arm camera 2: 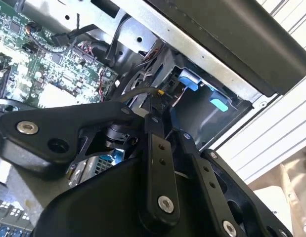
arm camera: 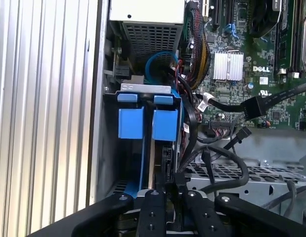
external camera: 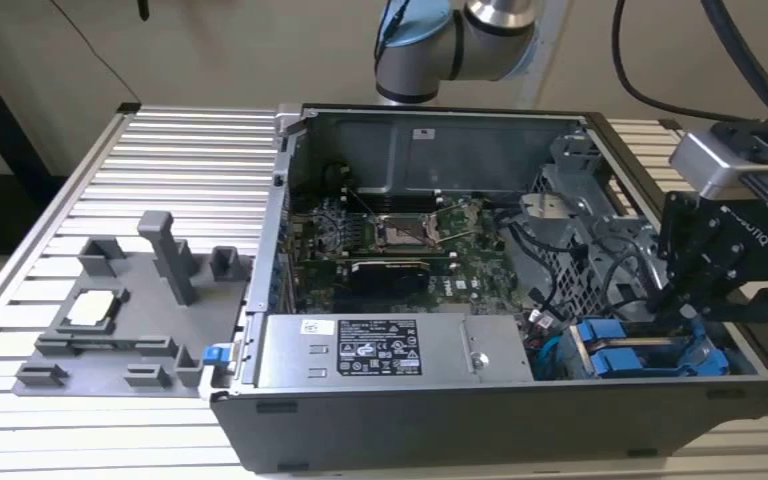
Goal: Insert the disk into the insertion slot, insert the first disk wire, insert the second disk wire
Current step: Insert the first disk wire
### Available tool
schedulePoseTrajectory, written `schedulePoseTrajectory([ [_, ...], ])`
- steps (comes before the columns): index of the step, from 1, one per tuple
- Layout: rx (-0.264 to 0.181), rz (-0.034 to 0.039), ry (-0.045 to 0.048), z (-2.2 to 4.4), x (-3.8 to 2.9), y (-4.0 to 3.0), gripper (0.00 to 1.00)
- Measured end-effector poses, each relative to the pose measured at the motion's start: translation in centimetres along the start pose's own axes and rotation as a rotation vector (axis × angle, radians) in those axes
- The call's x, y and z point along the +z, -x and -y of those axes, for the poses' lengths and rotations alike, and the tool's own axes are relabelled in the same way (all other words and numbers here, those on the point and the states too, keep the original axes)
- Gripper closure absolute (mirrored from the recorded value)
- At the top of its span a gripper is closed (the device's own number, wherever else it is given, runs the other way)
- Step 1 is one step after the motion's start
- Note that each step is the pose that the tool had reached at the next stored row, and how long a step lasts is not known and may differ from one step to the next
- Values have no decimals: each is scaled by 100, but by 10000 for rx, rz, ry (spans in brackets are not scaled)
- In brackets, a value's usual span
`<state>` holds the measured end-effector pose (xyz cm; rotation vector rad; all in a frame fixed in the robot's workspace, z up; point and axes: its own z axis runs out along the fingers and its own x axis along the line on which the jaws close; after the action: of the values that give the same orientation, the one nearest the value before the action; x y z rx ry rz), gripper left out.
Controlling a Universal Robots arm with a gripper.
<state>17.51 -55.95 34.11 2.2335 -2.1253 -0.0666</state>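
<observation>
disk: flat grey hard drive in a bright blue plastic carrier frame. location: seated on edge in the insertion slot, a narrow bay of the grey sheet-metal drive cage, just beside a second blue plastic carrier end that lies nearer the case wall.

gripper: black jointed metal links with bright rivets. the fingers are drawn close together and, as far as the first wrist view lets one judge, pinch a small black plastic wire connector at the end of the disk away from its blue tab.

step in hand, judged: seating a disk wire, with the disk insertion done. to do it well: keep the connector square to the drive's socket, press straight along the drive's length, and steer clear of the loose round black cables crowding the bay.

surroundings: glossy green circuit board with a finned silver heatsink; silver labelled power-supply box; open black computer case; ribbed, matte aluminium surface.
</observation>
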Motion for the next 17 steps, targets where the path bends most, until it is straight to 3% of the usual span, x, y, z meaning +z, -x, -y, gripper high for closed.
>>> schedulePoseTrajectory([
  [8, -8, 118, -33, 3, 41, 0, 81],
  [14, 3, 120, -31, 1, 62, -39, 81],
  [17, 23, 118, -33, 5, 110, -72, 81],
])
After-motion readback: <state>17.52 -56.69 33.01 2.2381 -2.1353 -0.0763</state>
